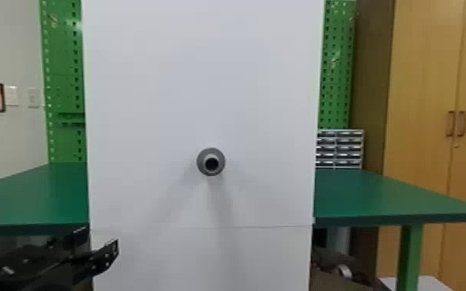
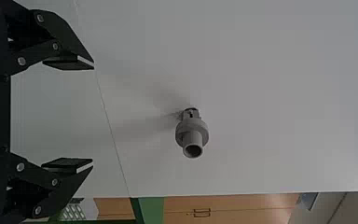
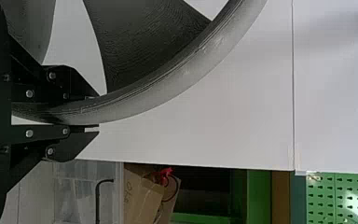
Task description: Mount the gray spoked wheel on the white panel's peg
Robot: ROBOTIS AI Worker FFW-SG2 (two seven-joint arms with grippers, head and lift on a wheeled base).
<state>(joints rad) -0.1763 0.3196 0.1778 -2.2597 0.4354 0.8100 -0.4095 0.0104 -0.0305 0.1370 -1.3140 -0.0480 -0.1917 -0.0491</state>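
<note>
Right gripper (image 3: pixel 95 112): lower than the peg (image 2: pixel 192 125), before the white panel (image 1: pixel 205 77); pinching the gray wheel (image 3: pixel 140 42) by its rim (image 3: pixel 182 77), one flat finger inside the curve, the other outside, parted only by the rim's thickness.
Wheel: off the peg and below it, in front of the panel, held in that pinch; its hub is out of sight.
Left gripper (image 2: pixel 93 114): below the peg, toward the robot's left; fingers spread wide, nothing between them, touching neither peg nor panel.
Peg: bare, hollow-ended, with a wider collar behind the tip.
Weight: probably light to moderate for its breadth; held at one edge, it may still sag or twist.
Stiffness: looks rigid, likely hard plastic; the rim should not give much under the fingers.
Surface: fine ridges on the spokes (image 3: pixel 149 28), a smoother outer rim; flat pads could slide along that curve.
Fragility: likely sturdy in normal handling, though a hard knock of the hub on the peg might chip it or strain a thin edge.
Where to hold: the rim, between spokes, as now; a second hold on the opposite rim would steady the tilt, leaving the hub free for the peg.
</note>
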